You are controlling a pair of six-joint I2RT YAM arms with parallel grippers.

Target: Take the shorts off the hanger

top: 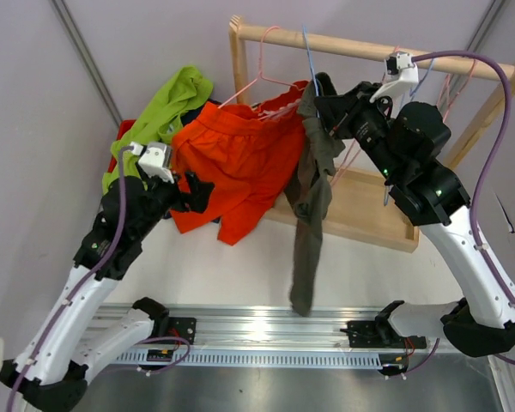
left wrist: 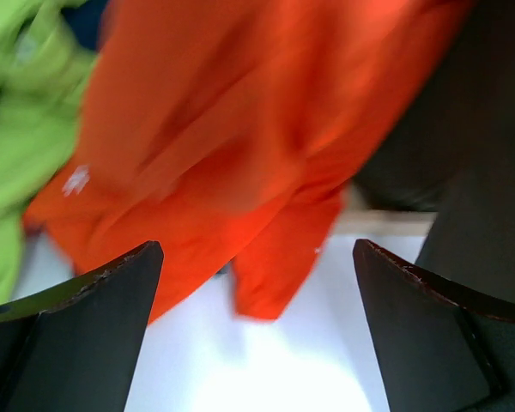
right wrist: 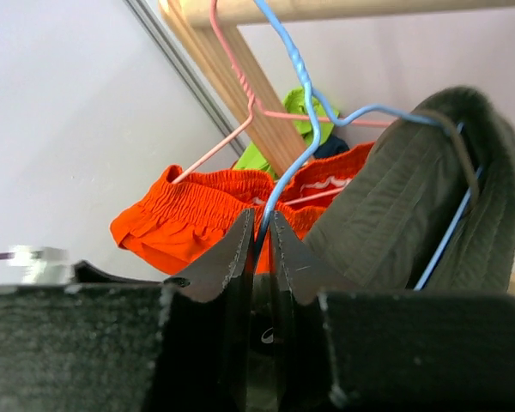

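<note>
Raised right gripper (right wrist: pixel 262 227) pinches blue hanger wire (right wrist: pixel 293 62)
We see left gripper (left wrist: pixel 257 249) wide open, empty, facing orange shorts (left wrist: pixel 240 129); white mark (left wrist: pixel 75 180) blurred.

We see the rack (top: pixel 352 45) at the tabletop (top: pixel 215 266) rear; hanging shorts (top: pixel 313 206) on a hanger (right wrist: pixel 287 64), right of draped shorts (top: pixel 240 159); left hand (top: pixel 193 190) before those, right hand (right wrist: pixel 259 227) at hanger.

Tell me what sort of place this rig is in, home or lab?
Probably a lab test cell, not a home: bare pale partition walls, an aluminium mounting rail, and a small wooden rack holding a blue hanger.
</note>
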